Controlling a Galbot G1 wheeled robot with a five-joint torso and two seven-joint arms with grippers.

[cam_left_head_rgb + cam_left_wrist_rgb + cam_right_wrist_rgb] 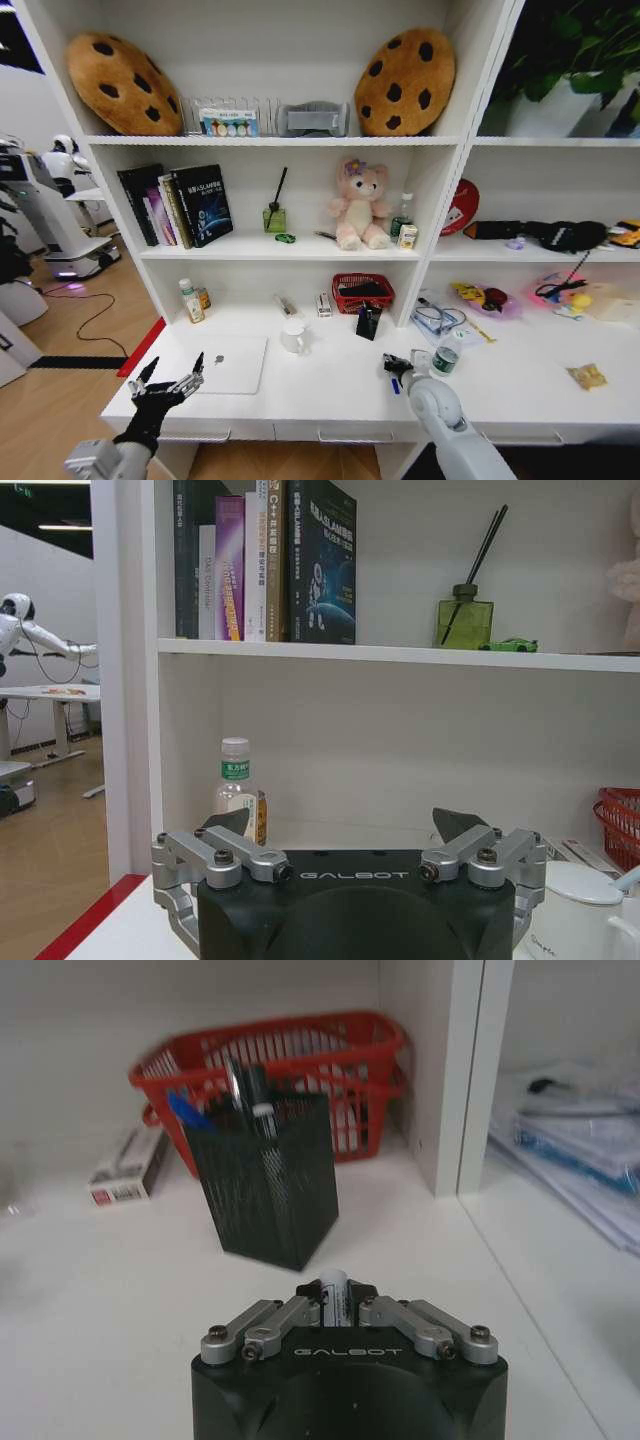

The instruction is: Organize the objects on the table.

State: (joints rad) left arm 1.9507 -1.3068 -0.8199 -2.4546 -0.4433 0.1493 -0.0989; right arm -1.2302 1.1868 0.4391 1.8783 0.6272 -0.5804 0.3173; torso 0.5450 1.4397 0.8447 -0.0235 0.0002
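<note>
On the long white table (330,395), a closed silver laptop (226,363) lies at the front left. My left gripper (171,384) (342,832) hovers open beside it, holding nothing. My right gripper (398,368) (335,1305) is shut on a pen (333,1284), whose blue end (396,386) hangs below the fingers. It hangs a short way in front of a black mesh pen holder (368,322) (271,1178) with several pens in it. A small dark-lidded jar (444,360) stands just right of that gripper. A tiny green toy car (286,238) (512,645) sits on the shelf above.
A white mug (294,336) (585,910) stands mid-desk, and a red basket (362,292) (300,1060) sits behind the pen holder. A bottle (190,301) (235,785) is at the back left. Papers and clutter (440,322) lie past the shelf divider (455,1070).
</note>
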